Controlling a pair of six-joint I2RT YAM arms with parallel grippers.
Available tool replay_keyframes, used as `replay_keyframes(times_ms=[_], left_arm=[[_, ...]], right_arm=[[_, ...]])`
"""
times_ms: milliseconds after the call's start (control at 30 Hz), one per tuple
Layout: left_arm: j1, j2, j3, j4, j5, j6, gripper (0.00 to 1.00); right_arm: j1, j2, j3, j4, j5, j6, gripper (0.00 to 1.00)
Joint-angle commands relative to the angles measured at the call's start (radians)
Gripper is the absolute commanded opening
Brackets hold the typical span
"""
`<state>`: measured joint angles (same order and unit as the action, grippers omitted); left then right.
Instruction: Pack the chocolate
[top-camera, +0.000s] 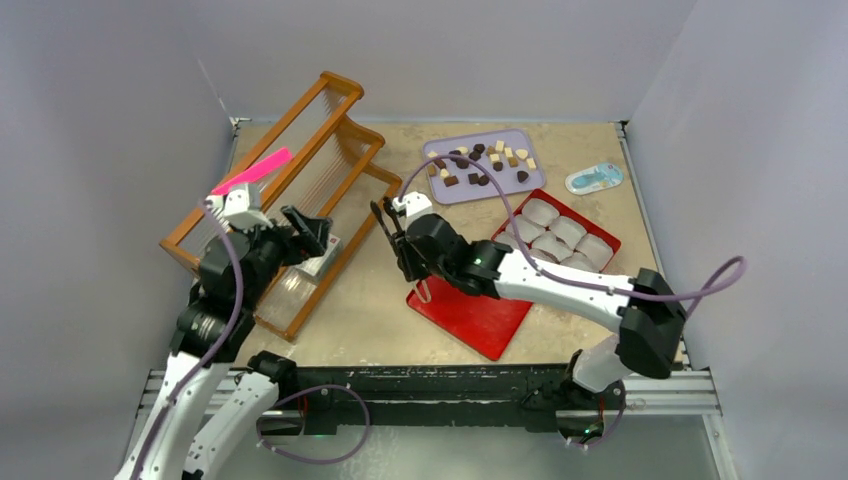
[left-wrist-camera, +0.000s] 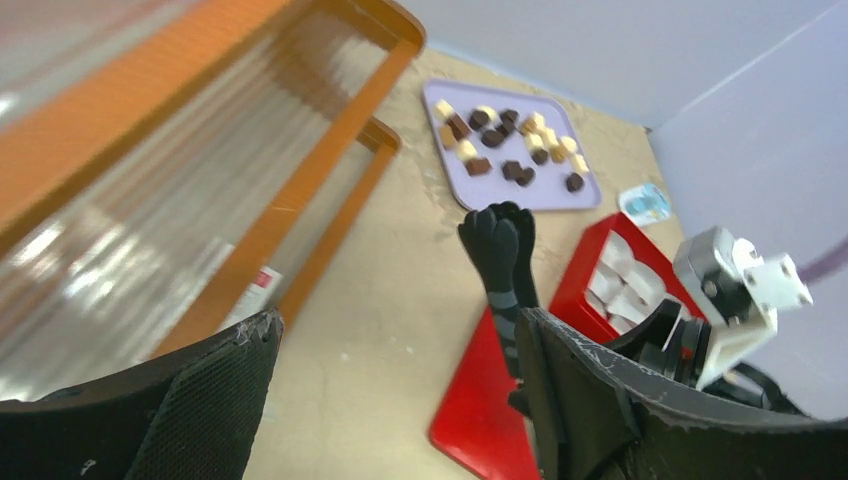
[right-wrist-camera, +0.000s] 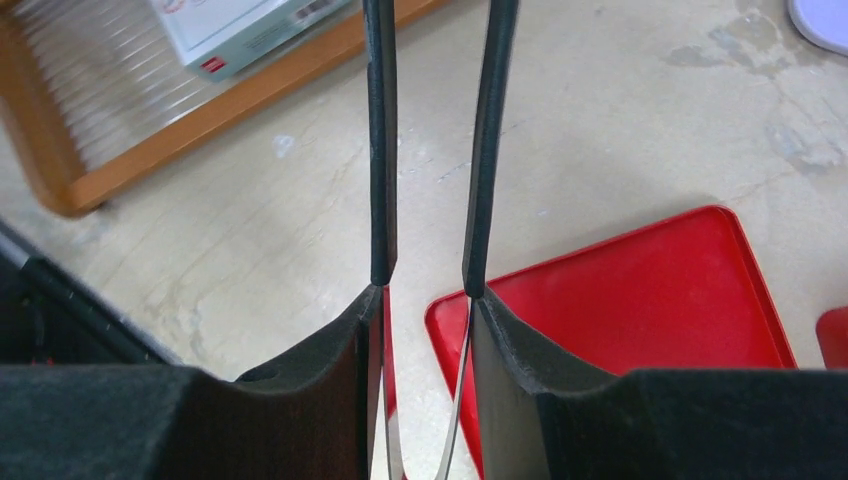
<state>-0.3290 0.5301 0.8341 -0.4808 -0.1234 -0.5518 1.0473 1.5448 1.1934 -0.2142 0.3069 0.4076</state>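
The chocolate (top-camera: 483, 163) lies as several dark, mid-brown and cream pieces on a lavender tray (top-camera: 535, 146) at the back; the left wrist view shows the chocolate (left-wrist-camera: 510, 150) too. My right gripper (top-camera: 408, 247) holds metal tongs (top-camera: 384, 222) with black tips, over the near-left corner of the flat red lid (top-camera: 470, 318). In the right wrist view the tongs (right-wrist-camera: 380, 150) stick out from my right gripper (right-wrist-camera: 425, 290), arms slightly apart and holding nothing. My left gripper (top-camera: 305, 232) hangs open and empty by the wooden rack (top-camera: 300, 170). Seen from its own wrist, the left gripper (left-wrist-camera: 398, 325) holds nothing between its jaws.
A red box (top-camera: 610, 240) lined with white paper cups (top-camera: 553, 233) sits right of the lid. A small blue-and-white packet (top-camera: 594, 178) lies at the back right. A pink strip (top-camera: 255, 172) rests on the rack, and a white carton (right-wrist-camera: 240, 30) sits inside it.
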Motion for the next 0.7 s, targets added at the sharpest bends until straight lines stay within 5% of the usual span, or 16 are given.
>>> replay_keyframes(times_ms=[0,267,667], left_arm=[[-0.002,0.137,0.077,0.047,0.155,-0.114,0.84],[-0.002,0.335,0.070,0.270,0.450,-0.139,0.88],[-0.002,0.487,0.122,0.079,0.305,-0.079,0.78]], right_arm=[[0.003,-0.126,-0.099,0.202,-0.126,-0.110,0.37],[0.003,-0.185,-0.107,0.228,-0.235,-0.179,0.38],[0.001,-0.263,-0.101,0.144,-0.182,-0.171,0.38]])
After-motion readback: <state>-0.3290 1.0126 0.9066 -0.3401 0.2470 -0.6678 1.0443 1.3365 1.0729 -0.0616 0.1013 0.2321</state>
